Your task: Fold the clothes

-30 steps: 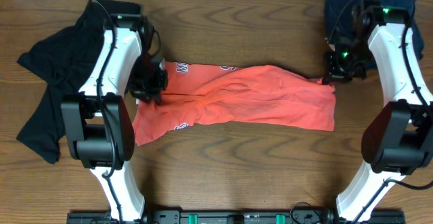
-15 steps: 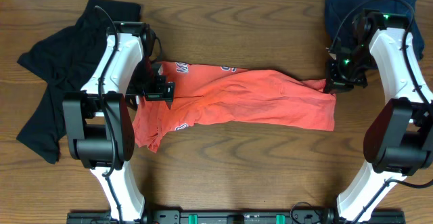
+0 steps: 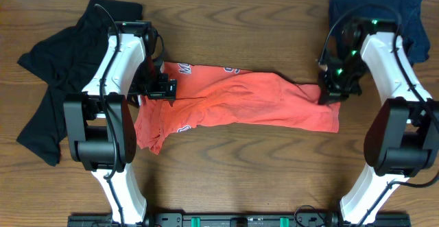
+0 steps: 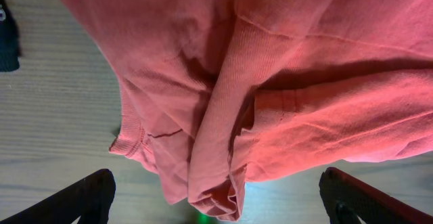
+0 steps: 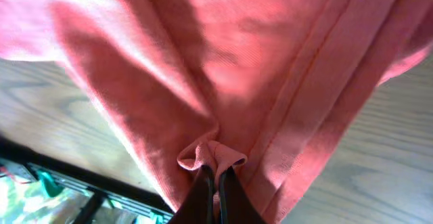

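Pinching a small fold of the coral-red T-shirt (image 3: 254, 103) at its right end with the right gripper (image 5: 215, 180), fingers pressed tight together on the cloth. Spread in a wrinkled band across the middle of the wooden table (image 3: 240, 172), between the two arms, with lettering near the far left edge. Poised over the shirt's bunched left end with the left gripper (image 4: 216, 191), fingers (image 4: 88, 197) splayed wide and gripping nothing. Flanked by a black garment (image 3: 48, 83) heaped at the table's left side and a navy garment (image 3: 411, 7) at the far right corner.
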You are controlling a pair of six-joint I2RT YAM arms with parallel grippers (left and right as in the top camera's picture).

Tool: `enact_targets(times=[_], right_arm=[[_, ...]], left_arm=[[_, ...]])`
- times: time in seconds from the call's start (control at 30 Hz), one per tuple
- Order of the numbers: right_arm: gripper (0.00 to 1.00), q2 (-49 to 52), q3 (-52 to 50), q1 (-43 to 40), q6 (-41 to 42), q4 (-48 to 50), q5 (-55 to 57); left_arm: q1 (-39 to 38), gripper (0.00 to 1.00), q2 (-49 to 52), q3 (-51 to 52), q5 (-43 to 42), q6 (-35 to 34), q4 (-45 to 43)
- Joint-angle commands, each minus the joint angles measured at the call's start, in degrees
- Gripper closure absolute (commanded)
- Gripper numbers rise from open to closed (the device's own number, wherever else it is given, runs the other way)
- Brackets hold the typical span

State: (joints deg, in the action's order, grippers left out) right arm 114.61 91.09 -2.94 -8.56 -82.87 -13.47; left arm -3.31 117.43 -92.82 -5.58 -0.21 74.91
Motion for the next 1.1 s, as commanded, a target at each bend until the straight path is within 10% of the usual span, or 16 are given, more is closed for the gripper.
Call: enact_targets(times=[0.0,0.6,0.87,1.07], right_arm=[[0.99,-0.72,-5.77,-1.33,3.34,1.86,2.78],[0.77,-0.72,0.20,-7.69,3.67,11.41,-4.31],[0.44,-0.68,6.29,2.34,-8.41,12.04,-12.04],[0.39,0.63,6.19,12.50,-9.31,17.66,-8.57]], left_arm=[[0.13,0.02,-0.96,-0.04,0.68,-0.74,-0.31],[0.13,0.02,-0.96,-0.04,0.68,-0.72,-1.79],[0.26,0.02,-1.25,-2.58,0.66,-0.72,-0.55],[0.37,0.02,-6.03,-7.61,0.46,-0.72,0.83]])
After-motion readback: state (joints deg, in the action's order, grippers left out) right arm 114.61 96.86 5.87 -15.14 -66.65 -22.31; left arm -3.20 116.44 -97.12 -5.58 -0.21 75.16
